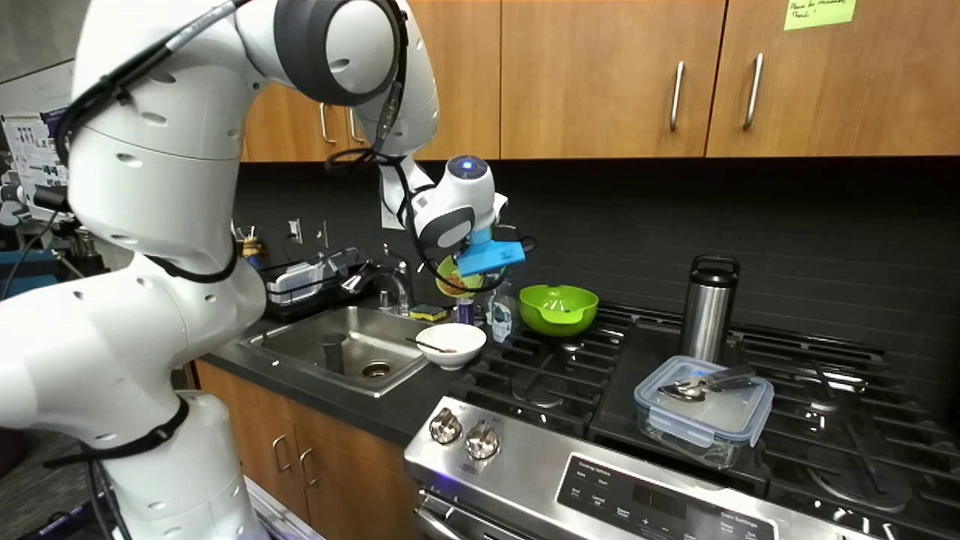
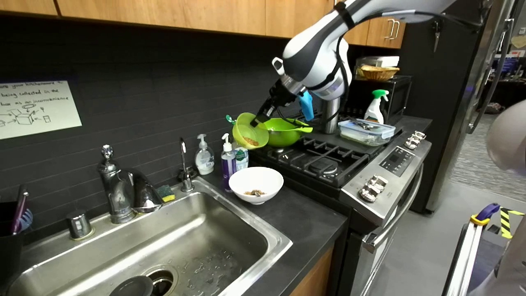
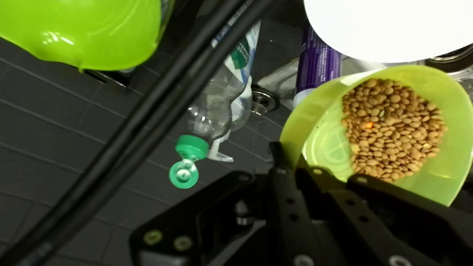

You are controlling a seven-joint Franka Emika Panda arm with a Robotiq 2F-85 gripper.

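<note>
My gripper [image 2: 255, 121] is shut on the rim of a small yellow-green bowl [image 2: 240, 128], one finger outside the wall and one inside. In the wrist view that bowl [image 3: 330, 155] tilts, with brown lentil-like grains [image 3: 395, 133] gathered on one side. It hangs in the air behind and above a white bowl [image 2: 257, 176] on the counter by the sink. Some brown bits lie in the white bowl, and a thin dark utensil [image 1: 427, 345] rests in it. In an exterior view the blue piece [image 1: 491, 256] on the wrist hides the fingers.
Soap bottles [image 2: 228, 160] stand beneath and behind the held bowl. A larger green bowl [image 1: 559, 311] sits on the stove's back corner. Farther along are a steel flask [image 1: 707, 311] and a lidded container [image 1: 705, 412] with cutlery on top. The sink [image 2: 230, 222] and faucet [image 2: 117, 189] adjoin the counter.
</note>
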